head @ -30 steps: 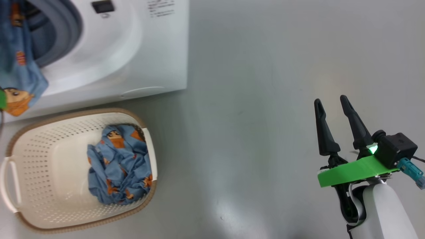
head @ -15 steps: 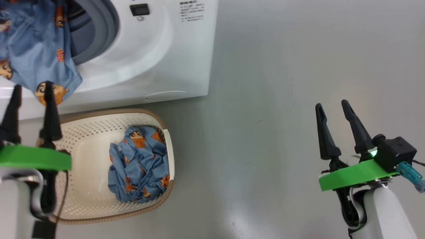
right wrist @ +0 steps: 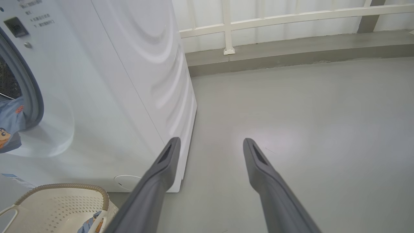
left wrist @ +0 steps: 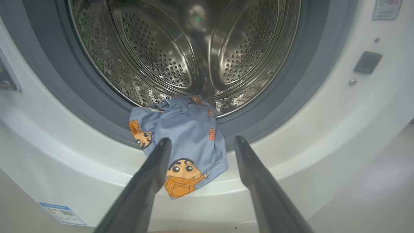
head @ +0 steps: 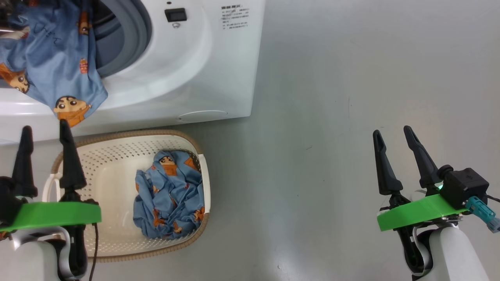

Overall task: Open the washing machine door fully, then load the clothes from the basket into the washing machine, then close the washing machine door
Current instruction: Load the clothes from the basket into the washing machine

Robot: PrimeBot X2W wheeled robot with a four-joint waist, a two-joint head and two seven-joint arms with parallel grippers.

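Observation:
The white washing machine [head: 195, 74] stands with its mouth uncovered, and its steel drum [left wrist: 181, 48] is in plain sight. The washing machine door is out of view. One piece of the light blue clothes [left wrist: 184, 142] hangs out over the grey gasket [head: 131, 43] and down the front. A second piece [head: 170, 195] lies crumpled in the cream basket [head: 109, 183] on the floor below. My left gripper [head: 45, 127] is open over the basket's left end, a little short of the hanging garment [head: 58, 66], and holds nothing. Far to the right, my right gripper [head: 391, 130] is open above bare floor.
Grey floor [head: 332, 117] stretches to the right of the machine. A low kerb with a white railing [right wrist: 226, 29] runs behind it. The round filter cap [head: 202, 116] and a blue label [left wrist: 63, 213] sit low on the machine's front.
The head camera has shifted, moving the whole scene rightward in the picture. My open left gripper has come into view at the lower left. The right gripper has kept its place.

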